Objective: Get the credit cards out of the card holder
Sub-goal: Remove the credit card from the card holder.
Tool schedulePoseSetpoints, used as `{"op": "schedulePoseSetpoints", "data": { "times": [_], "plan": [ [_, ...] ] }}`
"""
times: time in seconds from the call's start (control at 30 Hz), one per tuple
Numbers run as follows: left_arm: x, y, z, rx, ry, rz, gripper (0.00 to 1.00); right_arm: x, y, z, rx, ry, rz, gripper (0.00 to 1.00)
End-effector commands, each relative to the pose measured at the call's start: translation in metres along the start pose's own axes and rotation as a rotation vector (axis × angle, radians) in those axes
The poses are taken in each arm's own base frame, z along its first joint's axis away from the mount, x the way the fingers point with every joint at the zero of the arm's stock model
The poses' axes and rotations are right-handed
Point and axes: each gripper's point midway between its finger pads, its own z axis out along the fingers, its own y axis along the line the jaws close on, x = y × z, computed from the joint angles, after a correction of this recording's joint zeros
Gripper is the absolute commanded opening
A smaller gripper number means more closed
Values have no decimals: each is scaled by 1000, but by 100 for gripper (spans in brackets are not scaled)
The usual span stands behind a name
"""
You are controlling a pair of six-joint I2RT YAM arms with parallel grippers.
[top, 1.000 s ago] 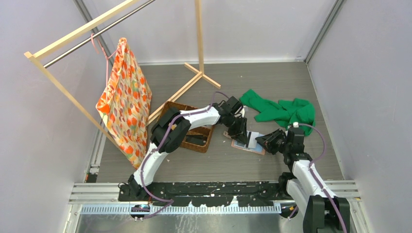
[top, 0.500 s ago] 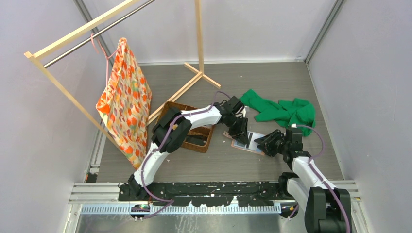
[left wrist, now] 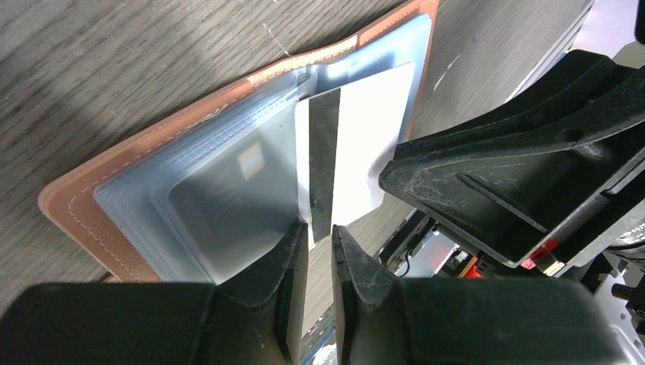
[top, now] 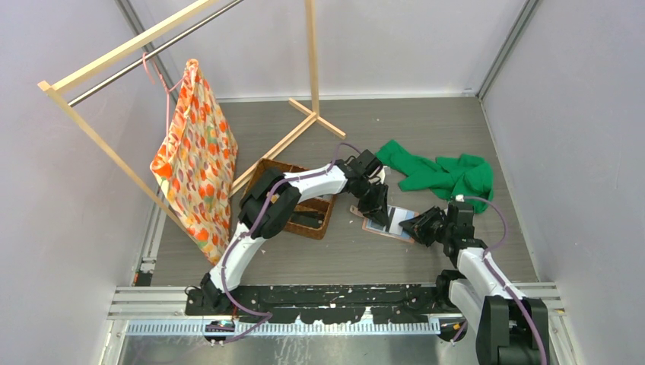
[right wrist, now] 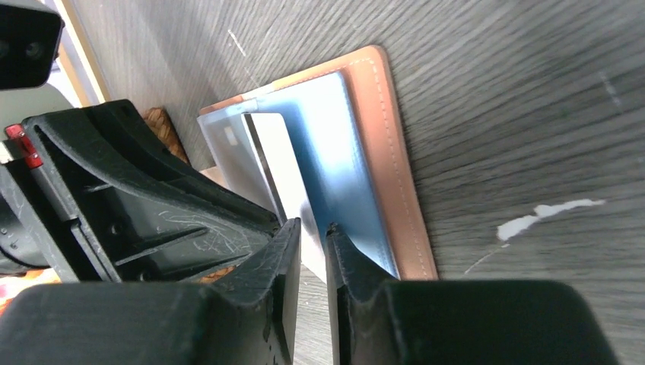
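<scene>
The card holder (top: 379,226) lies open on the table, tan leather edge (left wrist: 68,205) around grey-blue clear sleeves. A white card (left wrist: 365,137) with a black stripe sticks partly out of a sleeve and also shows in the right wrist view (right wrist: 285,167). My left gripper (top: 378,211) has its jaws almost closed, its tips (left wrist: 319,232) at the sleeve edge by the card's near corner. My right gripper (top: 417,226) faces it from the other side, and its jaws (right wrist: 313,228) are closing on the white card's free edge. The holder's leather rim (right wrist: 395,175) lies flat beneath.
A brown woven basket (top: 300,204) stands left of the holder under the left arm. A green cloth (top: 445,173) lies behind the right arm. A wooden clothes rack (top: 312,53) with a patterned bag (top: 196,152) stands at the back left. Walls close both sides.
My right gripper has shifted slightly back toward its base at the holder's right edge. The left gripper and the card holder have stayed put.
</scene>
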Motion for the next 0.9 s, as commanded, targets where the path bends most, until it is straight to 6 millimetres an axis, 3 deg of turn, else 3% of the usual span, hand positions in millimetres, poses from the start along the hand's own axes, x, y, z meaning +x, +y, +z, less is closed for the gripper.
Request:
{"op": "schedulePoseSetpoints", "data": {
  "times": [0.0, 0.27, 0.63, 0.87],
  "plan": [
    [1, 38, 15, -107, 3, -13, 20, 0, 28, -3, -135, 19, -56, 22],
    [1, 38, 14, -107, 3, -11, 20, -1, 36, -8, -161, 14, -77, 1],
    [-5, 13, -9, -73, -42, 35, 21, -16, 19, -31, 38, -85, -106, 1],
    [-9, -24, -44, -14, -101, 97, 21, -24, 38, -44, 8, -119, -124, 1]
  ]
}}
